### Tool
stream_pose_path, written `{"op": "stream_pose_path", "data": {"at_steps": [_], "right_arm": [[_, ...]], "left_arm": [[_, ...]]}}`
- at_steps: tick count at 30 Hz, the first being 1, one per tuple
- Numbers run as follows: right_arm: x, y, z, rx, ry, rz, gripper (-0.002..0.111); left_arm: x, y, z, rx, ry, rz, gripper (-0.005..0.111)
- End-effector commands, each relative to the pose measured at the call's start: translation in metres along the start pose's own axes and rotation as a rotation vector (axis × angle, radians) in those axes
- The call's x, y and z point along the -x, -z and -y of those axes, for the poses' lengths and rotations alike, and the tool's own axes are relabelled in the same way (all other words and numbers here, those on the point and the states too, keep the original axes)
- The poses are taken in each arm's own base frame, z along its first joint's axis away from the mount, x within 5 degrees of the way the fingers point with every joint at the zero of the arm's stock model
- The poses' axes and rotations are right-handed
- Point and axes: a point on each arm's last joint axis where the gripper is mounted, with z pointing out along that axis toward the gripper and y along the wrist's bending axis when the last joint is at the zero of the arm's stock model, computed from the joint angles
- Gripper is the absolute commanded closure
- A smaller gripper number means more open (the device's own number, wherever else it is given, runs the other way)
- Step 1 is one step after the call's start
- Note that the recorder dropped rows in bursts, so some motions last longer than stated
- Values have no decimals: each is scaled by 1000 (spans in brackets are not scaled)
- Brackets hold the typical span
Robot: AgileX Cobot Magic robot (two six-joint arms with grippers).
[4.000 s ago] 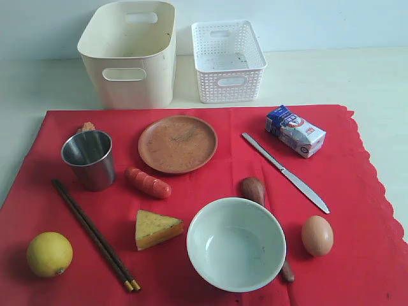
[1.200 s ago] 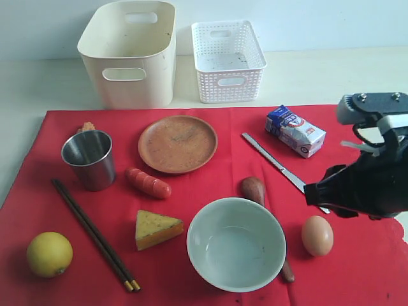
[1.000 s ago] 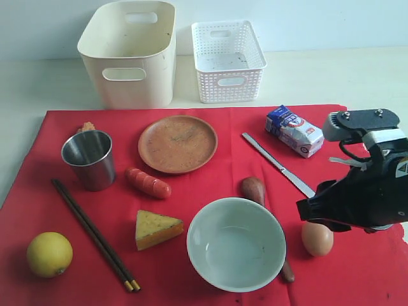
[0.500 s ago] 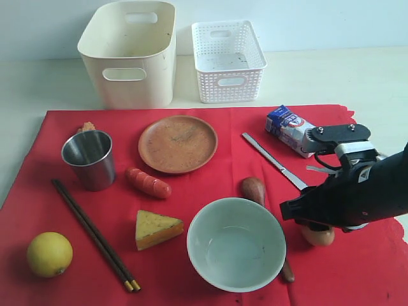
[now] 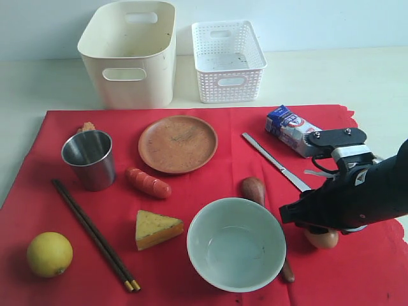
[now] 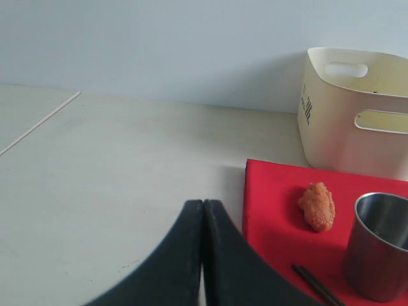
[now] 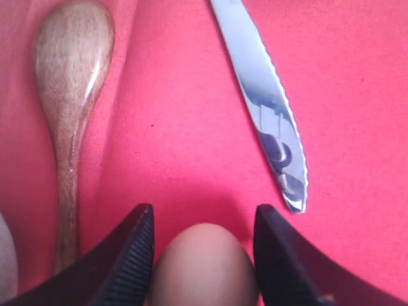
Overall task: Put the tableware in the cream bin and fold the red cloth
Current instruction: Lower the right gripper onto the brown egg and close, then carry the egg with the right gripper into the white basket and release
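The red cloth point(image 5: 210, 185) carries the steel cup point(image 5: 89, 158), brown plate point(image 5: 178, 143), pale bowl point(image 5: 236, 243), knife point(image 5: 274, 162), wooden spoon point(image 5: 253, 188) and chopsticks point(image 5: 95, 234). The cream bin point(image 5: 129, 54) stands behind the cloth, at the back left. My right gripper point(image 7: 203, 213) is down at the cloth, its fingers pressed on both sides of the egg point(image 7: 204, 268); the knife point(image 7: 261, 95) and spoon point(image 7: 70, 115) lie just beyond it. My left gripper point(image 6: 203, 203) is shut and empty over bare table, off the cloth's edge near the cup point(image 6: 381, 245).
A white lattice basket point(image 5: 228, 60) stands right of the bin. Lemon point(image 5: 49, 254), cheese wedge point(image 5: 156, 228), sausage point(image 5: 148, 182), milk carton point(image 5: 294, 131) and an orange food piece point(image 5: 87, 127) lie on the cloth. My right arm point(image 5: 357, 194) hides most of the egg point(image 5: 322, 240).
My right arm came in from the right and moved left and down over the egg. It now covers the knife's tip and most of the egg. Nothing else moved.
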Motion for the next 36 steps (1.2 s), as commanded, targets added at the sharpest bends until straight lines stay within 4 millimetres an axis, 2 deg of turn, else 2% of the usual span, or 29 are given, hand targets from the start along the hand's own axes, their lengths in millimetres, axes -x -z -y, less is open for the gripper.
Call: {"op": "stream_pose_path", "data": {"at_steps": [1, 11, 23, 28, 32, 36], "right_arm": [[-9, -4, 1, -5, 35, -72, 91], [-3, -4, 1, -8, 36, -23, 92], [31, 5, -10, 24, 40, 58, 93], [55, 13, -17, 46, 47, 117, 93], [87, 28, -27, 72, 55, 214, 93], [127, 48, -39, 97, 96, 343, 93]], "left_arm": [[1, 0, 0, 3, 3, 11, 105], [1, 0, 0, 3, 3, 11, 105], [1, 0, 0, 3, 3, 11, 105], [1, 0, 0, 3, 3, 11, 105], [1, 0, 0, 3, 3, 11, 105], [1, 0, 0, 3, 3, 11, 105]]}}
